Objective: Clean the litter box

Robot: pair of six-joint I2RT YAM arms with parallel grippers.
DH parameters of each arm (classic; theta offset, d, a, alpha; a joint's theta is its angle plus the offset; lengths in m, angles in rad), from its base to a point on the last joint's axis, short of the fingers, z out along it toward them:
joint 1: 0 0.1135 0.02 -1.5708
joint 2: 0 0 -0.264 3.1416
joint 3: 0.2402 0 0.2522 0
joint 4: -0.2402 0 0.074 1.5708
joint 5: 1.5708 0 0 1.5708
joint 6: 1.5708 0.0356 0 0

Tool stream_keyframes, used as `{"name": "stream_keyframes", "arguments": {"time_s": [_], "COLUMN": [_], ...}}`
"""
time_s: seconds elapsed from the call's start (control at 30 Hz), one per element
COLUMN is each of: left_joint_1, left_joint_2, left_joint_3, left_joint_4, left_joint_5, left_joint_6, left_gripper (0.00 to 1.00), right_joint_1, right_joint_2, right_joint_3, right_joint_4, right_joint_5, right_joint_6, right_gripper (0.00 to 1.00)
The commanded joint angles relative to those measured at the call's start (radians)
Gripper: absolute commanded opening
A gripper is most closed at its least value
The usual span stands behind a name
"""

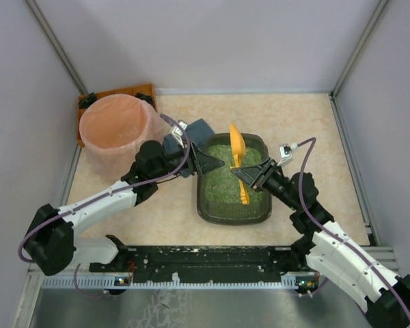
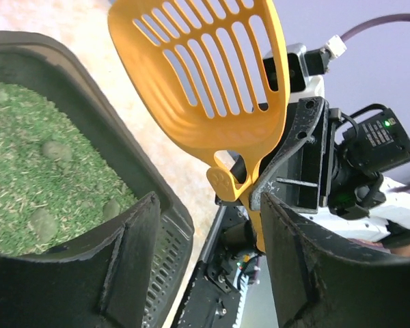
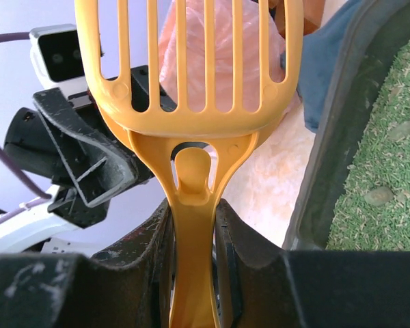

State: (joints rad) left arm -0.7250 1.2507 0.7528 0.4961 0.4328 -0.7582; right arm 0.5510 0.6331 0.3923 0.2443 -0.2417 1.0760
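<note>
Above the litter box point(image 1: 203, 205) room is tight. The yellow scoop point(image 1: 237, 145) slants over the granules with its handle clamped in the right gripper point(image 1: 250, 176), and the left gripper point(image 1: 210, 162), jaws apart, hangs at the left rim, leaving only a narrow gap between them. The far left corner is blocked by the pink bucket point(image 1: 116, 126), the orange tray point(image 1: 142, 89) behind it and a blue-grey thing point(image 1: 199, 128) between bucket and box, while bare table point(image 1: 328, 137) lies open right of the box.
</note>
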Motion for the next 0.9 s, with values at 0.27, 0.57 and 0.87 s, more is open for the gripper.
{"name": "stream_keyframes", "arguments": {"time_s": [0.27, 0.57, 0.87], "left_joint_1": [-0.019, -0.025, -0.034], "left_joint_2": [0.105, 0.143, 0.194], "left_joint_3": [-0.005, 0.003, 0.03], "left_joint_4": [0.319, 0.357, 0.419], "left_joint_5": [0.131, 0.134, 0.155], "left_joint_6": [-0.131, -0.156, -0.195], "left_gripper": [0.57, 0.48, 0.36], "right_joint_1": [-0.013, -0.012, -0.013], "right_joint_2": [0.027, 0.053, 0.091], "right_joint_3": [0.026, 0.026, 0.026], "right_joint_4": [0.177, 0.244, 0.301], "right_joint_5": [-0.056, -0.093, -0.115], "right_joint_6": [0.023, 0.044, 0.062], "right_gripper": [0.0, 0.0, 0.0]}}
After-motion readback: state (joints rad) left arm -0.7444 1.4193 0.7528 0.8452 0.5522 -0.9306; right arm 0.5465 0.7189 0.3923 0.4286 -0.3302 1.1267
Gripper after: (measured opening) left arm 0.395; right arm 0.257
